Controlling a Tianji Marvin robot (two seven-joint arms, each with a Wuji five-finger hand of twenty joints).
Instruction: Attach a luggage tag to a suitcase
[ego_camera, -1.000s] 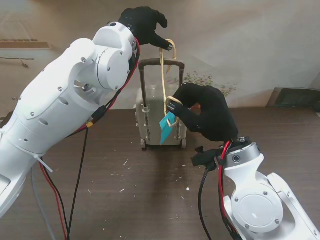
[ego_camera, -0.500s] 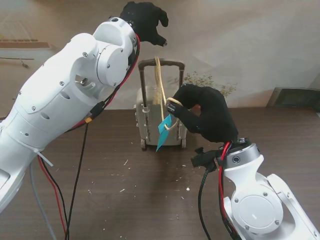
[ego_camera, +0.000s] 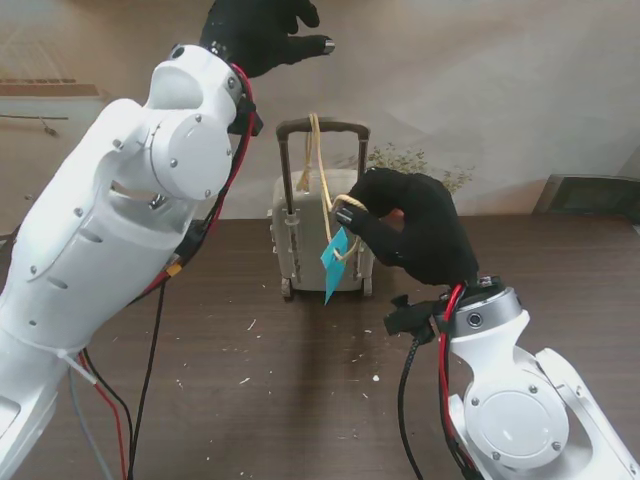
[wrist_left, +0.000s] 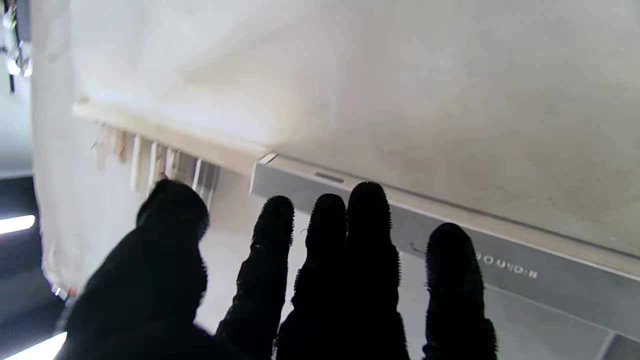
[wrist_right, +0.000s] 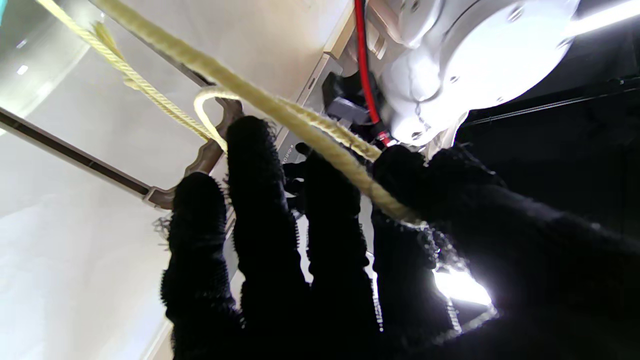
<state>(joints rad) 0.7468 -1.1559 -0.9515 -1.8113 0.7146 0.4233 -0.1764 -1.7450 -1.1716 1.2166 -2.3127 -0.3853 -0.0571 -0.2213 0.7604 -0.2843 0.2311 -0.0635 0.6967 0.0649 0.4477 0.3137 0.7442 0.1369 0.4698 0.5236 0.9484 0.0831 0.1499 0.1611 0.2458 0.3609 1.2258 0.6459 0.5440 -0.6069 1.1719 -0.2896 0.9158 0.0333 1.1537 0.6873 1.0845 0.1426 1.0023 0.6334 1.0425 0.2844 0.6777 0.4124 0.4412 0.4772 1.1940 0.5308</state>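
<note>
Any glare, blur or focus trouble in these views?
Stand view: evenly lit, sharp. Left wrist: left hand a black silhouette against the bright wall. Right wrist: glare behind the right hand; the near rope soft, fingers underexposed.

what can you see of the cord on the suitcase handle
The cord is a pale yellow twisted rope, fairly thick, a little frayed in the right wrist view. It is draped over the top bar of the suitcase handle and hangs down the front in two strands. Its lower end forms a loop carrying the teal tag. The right robot hand pinches it near the tag. The left robot hand, raised and open, is clear of it.
</note>
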